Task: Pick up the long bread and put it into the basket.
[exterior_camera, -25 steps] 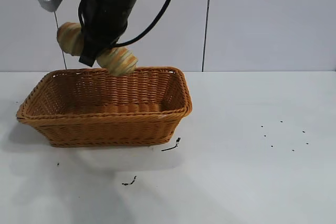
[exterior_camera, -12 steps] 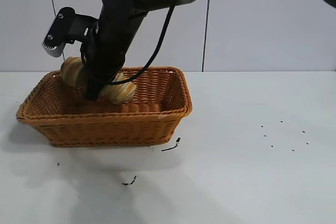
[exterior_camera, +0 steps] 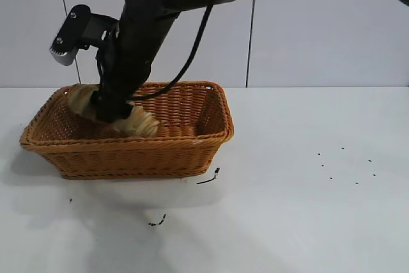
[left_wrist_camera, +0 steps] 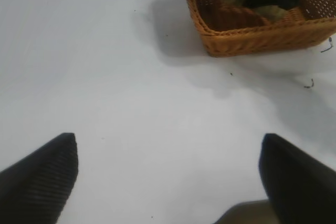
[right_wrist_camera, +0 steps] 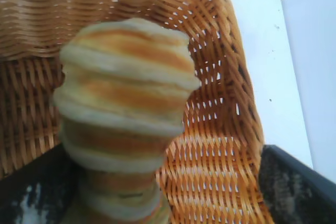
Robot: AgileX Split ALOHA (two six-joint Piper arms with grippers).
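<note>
The right pincer (exterior_camera: pixel 110 110) pinches the tan-golden striped long bread (exterior_camera: pixel 137 123), now lower than before, down inside the orange-brown woven wicker basket (exterior_camera: pixel 211 133) around it. The left pincer (left_wrist_camera: pixel 168 174) hangs spread over the white surface (exterior_camera: pixel 307 190).

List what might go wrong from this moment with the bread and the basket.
1. The right gripper holds the long bread low inside the basket, near the left end; if it opens there, the loaf may come to rest propped against the wall.
2. The arm reaches over the braided rim; lifting out carelessly could catch it and drag the basket.
</note>
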